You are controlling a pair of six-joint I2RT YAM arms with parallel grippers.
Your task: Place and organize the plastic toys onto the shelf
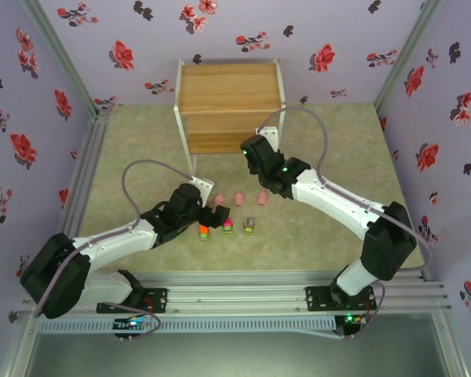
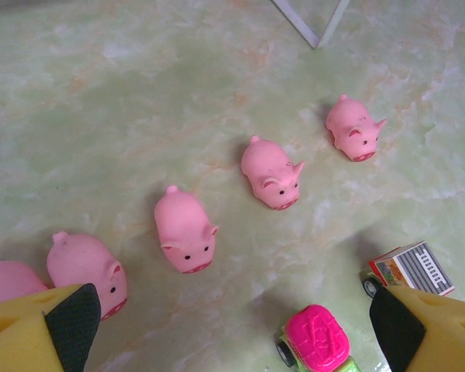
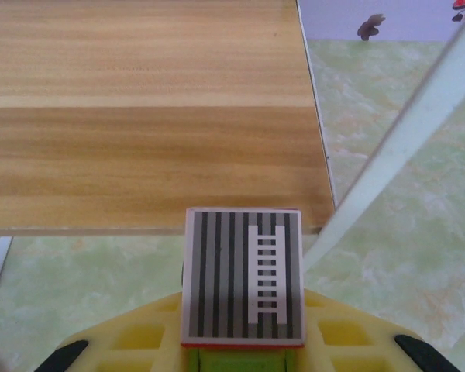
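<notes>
Right gripper [image 3: 242, 353]: fingers pinched on a grey-striped toy [image 3: 244, 275] with a green base, held just in front of the shelf [image 3: 139, 116]. Left gripper [image 2: 232, 329]: fingers spread wide above the mat [image 2: 139, 93], over a row of pink pigs [image 2: 273, 172] and a magenta-topped toy [image 2: 316, 335].

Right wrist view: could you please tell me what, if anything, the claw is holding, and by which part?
The right claw is shut on a grey-topped toy, gripping it low, at its green base, from both sides.
</notes>
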